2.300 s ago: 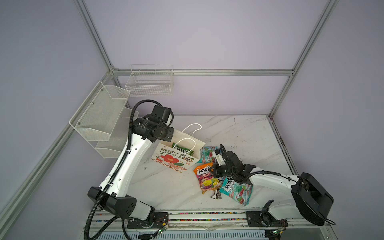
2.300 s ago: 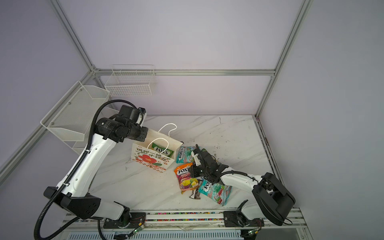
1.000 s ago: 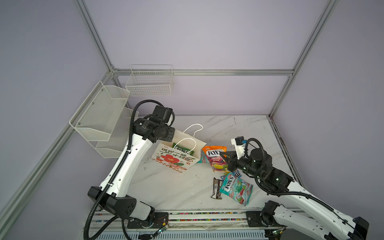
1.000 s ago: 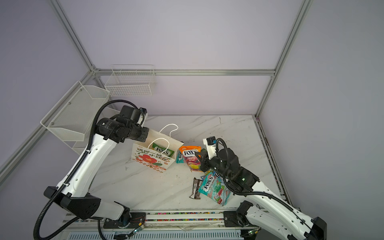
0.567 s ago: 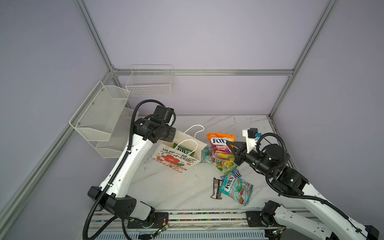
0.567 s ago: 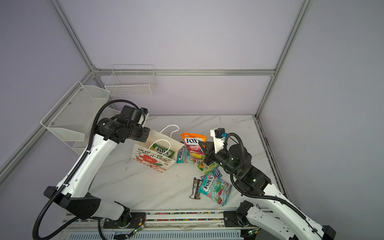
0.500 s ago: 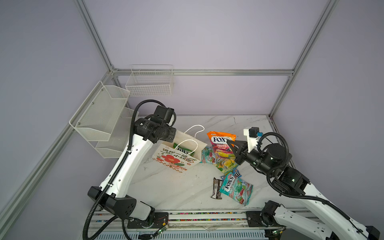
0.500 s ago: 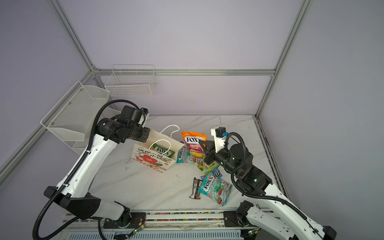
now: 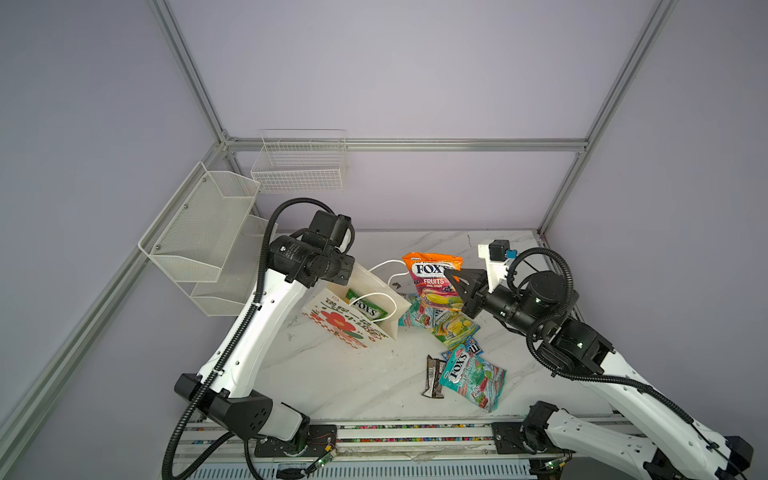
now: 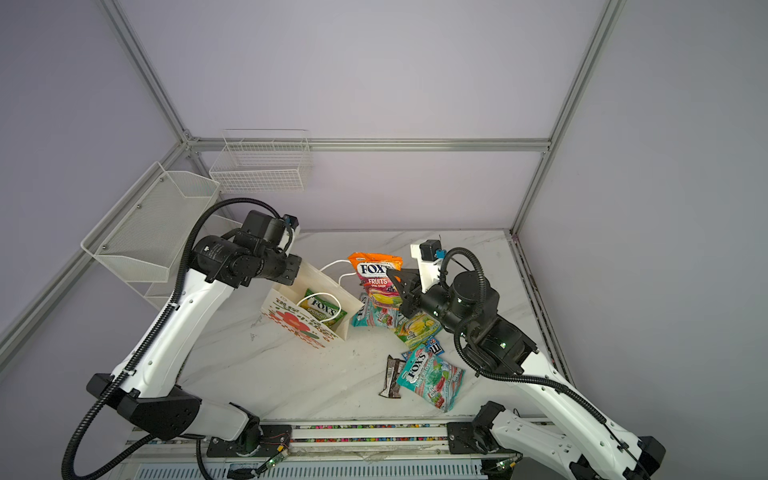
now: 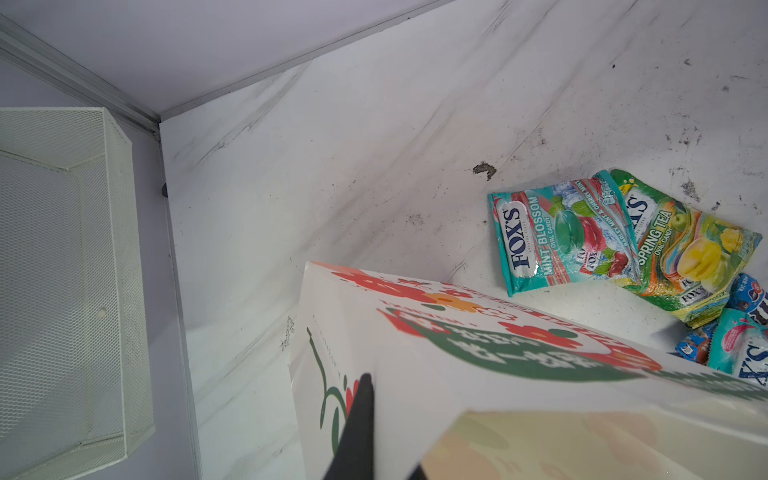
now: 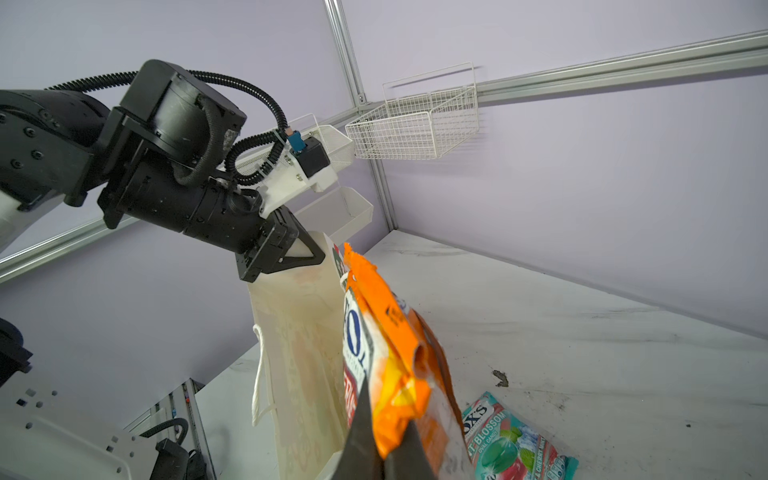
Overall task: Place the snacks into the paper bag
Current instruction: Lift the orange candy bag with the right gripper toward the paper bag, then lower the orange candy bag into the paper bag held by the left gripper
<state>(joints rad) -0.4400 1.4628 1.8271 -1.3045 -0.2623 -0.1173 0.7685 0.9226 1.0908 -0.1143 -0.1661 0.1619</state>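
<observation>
Toward the left of the marble table [image 9: 353, 386], the paper bag [image 9: 332, 322] is seen standing with its mouth open upward. Its far top edge is pinched between the closed jaws of the left gripper [image 9: 351, 270]. One white cord handle is looped across the mouth, and the other is arched behind the far wall. A green FOX'S packet [image 9: 365, 308] is lodged inside, its label visible through the mouth in both top views.

Just right of the bag, the orange FOX'S packet [image 9: 432, 278] is held clear of the table by the right gripper [image 9: 451, 279], whose jaws are clamped narrowly on one side edge of the packet. In the right wrist view a black finger [image 12: 361, 440] is seen pressed against the crumpled foil. The packet is held upright, close beside the bag's outer wall but outside it, with its top edge well above the bag's rim.

Below the lifted packet, a teal-red FOX'S packet [image 9: 413, 318] is laid flat on the table next to the bag, and it is overlapped with a green-yellow FOX'S packet [image 9: 455, 328]. Nearer the front edge, a small blue m&m's packet [image 9: 471, 347], a second teal-red packet [image 9: 473, 378] and a dark-brown wrapper [image 9: 433, 376] are clustered together. White baskets [image 9: 299, 170] are mounted on the back and left walls, well apart from the snacks.
</observation>
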